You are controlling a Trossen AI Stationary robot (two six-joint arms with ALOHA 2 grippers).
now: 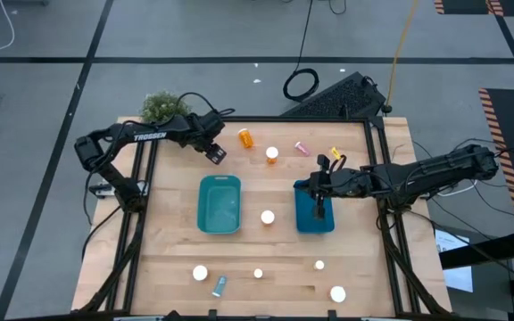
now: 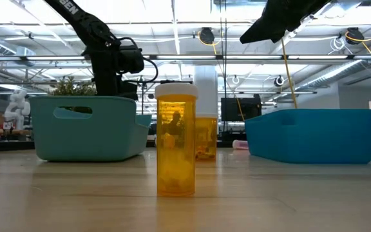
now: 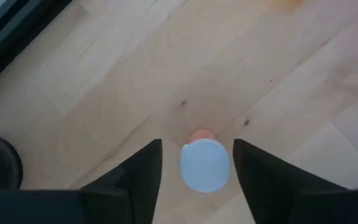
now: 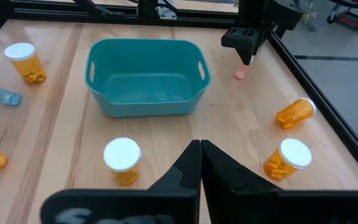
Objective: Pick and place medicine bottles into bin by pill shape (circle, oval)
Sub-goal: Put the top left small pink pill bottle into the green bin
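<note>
With the left gripper (image 3: 197, 165) spread astride the small white-capped bottle (image 3: 204, 163) near the table's back, left of centre, descend squarely before closing.

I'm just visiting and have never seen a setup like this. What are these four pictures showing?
Two robot arms work at a wooden table. One picture looks down from above, one looks level across the tabletop, and two come from cameras on the arms' wrists. Small medicine bottles lie scattered around two teal bins. The left pincer, near the potted plant, is open over a small white-capped bottle but not gripping it. The right pincer is shut and empty, above the darker bin.
</note>
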